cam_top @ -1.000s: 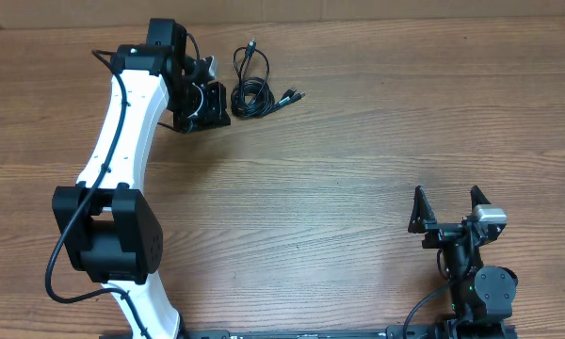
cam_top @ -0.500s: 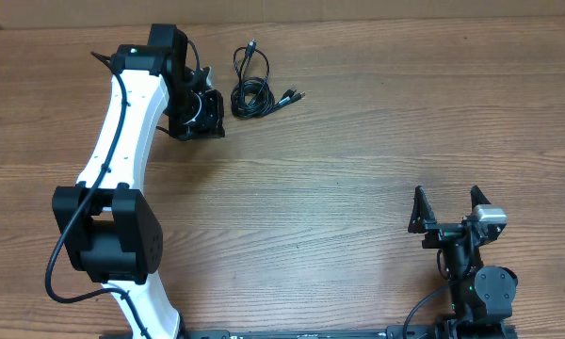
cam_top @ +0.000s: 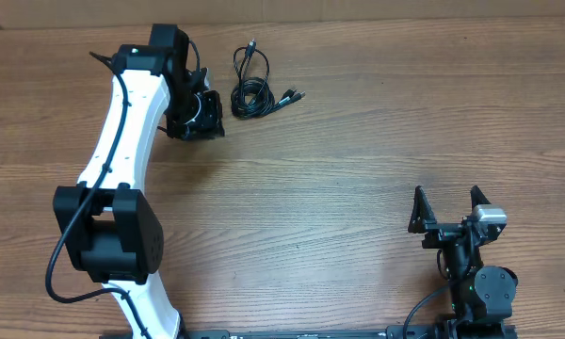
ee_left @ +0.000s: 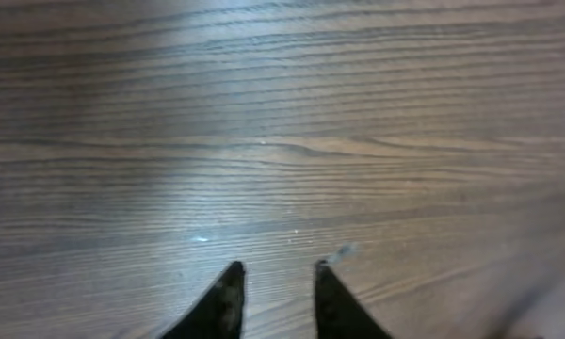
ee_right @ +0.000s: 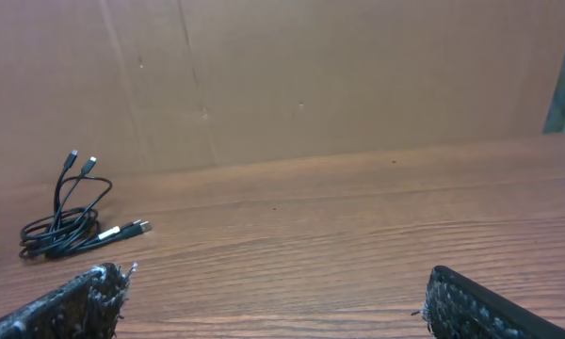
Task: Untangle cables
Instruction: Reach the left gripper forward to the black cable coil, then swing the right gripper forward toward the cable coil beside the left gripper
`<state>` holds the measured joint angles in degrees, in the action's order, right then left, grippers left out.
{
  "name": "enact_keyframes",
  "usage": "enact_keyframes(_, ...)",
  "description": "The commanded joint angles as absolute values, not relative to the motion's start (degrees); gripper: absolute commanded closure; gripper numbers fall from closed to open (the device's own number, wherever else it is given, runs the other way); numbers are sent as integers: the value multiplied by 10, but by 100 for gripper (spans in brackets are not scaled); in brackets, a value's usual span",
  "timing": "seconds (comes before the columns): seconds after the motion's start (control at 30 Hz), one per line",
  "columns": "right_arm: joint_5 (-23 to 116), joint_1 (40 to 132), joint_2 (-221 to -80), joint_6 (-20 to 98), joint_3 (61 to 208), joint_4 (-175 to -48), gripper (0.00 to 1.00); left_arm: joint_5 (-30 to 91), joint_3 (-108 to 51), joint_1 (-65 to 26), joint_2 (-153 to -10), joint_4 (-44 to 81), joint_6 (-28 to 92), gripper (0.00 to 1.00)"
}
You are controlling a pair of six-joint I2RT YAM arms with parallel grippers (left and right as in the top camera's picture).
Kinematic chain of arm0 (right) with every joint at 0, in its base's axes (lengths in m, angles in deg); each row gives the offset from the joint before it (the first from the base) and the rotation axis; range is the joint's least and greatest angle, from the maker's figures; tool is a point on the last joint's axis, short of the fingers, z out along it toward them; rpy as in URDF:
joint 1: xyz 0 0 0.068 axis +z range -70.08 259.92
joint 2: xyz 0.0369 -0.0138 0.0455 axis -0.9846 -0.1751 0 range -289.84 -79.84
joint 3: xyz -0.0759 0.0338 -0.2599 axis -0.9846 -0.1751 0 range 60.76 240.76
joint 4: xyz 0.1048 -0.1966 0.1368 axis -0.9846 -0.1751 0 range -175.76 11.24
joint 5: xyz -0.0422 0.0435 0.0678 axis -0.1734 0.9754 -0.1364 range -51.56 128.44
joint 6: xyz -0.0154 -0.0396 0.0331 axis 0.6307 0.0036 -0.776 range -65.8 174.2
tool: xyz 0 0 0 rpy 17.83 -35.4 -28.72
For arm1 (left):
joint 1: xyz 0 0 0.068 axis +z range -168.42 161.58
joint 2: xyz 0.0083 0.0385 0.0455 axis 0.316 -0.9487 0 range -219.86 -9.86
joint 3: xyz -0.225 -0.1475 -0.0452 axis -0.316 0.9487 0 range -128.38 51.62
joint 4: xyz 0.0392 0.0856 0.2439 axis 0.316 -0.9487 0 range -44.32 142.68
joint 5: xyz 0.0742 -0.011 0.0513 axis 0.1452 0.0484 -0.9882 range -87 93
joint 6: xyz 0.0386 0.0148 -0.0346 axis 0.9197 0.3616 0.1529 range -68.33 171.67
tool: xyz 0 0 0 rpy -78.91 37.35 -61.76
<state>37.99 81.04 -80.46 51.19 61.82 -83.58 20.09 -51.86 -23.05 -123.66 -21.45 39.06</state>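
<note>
Left fingers (ee_left: 228, 299), newly parted slightly, hover near the cables (cam_top: 255, 87); right fingers (ee_right: 75, 303) gape.

Wood-grain table (cam_top: 377, 141), brown cardboard backboard (ee_right: 311, 75) along far edge, even light.

I have the white-and-black left arm (cam_top: 122, 132) stretched far forward from its base, with the elbow block low on my side and the wrist bent down. Its black two-finger left gripper (ee_left: 275, 271) points downward, the fingers parted by only a narrow gap with nothing between them. The short black right arm (cam_top: 478, 282) sits folded over its base. Its black right gripper (cam_top: 445, 193) faces forward, jaws spread wide and empty.
</note>
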Motion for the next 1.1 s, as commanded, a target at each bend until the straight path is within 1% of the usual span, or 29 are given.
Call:
enact_keyframes(0.0,373,809,-800,513,612,-834,0,160,-526,-244,-1242,-214,360,68)
enact_keyframes(0.03,373,809,-800,513,612,-834,0,159,-526,-245,-1242,-214,360,64)
enact_keyframes(0.1,373,809,-800,513,612,-834,0,159,-526,-249,-1242,-214,360,53)
enact_keyframes(0.23,373,809,-800,513,612,-834,0,136,-526,-255,-1242,-214,360,53)
enact_keyframes(0.27,373,809,-800,513,612,-829,0,127,-526,-256,-1242,-214,360,47)
enact_keyframes(0.3,373,809,-800,513,612,-825,0,126,-526,-256,-1242,-215,360,43)
enact_keyframes(0.4,384,809,-800,508,612,-800,0,127,-526,-256,-1242,-217,360,34)
enact_keyframes(0.5,443,809,-800,493,612,-789,0,126,-526,-256,-1242,-216,360,25)
enact_keyframes(0.6,469,809,-800,493,612,-764,0,127,-526,-256,-1242,-216,360,17)
enact_keyframes(0.7,527,809,-800,493,612,-745,0,127,-526,-256,-1242,-216,360,13)
enact_keyframes(0.8,570,809,-800,492,613,-744,0,130,-523,-258,-1242,-210,357,15)
enact_keyframes(0.87,572,809,-800,473,625,-748,0,131,-521,-261,-1243,-205,357,18)
enact_keyframes(0.97,572,809,-802,465,672,-769,0,131,-520,-265,-1245,-203,357,19)
enact_keyframes(1.07,572,809,-824,468,745,-816,0,131,-520,-268,-1249,-201,355,20)
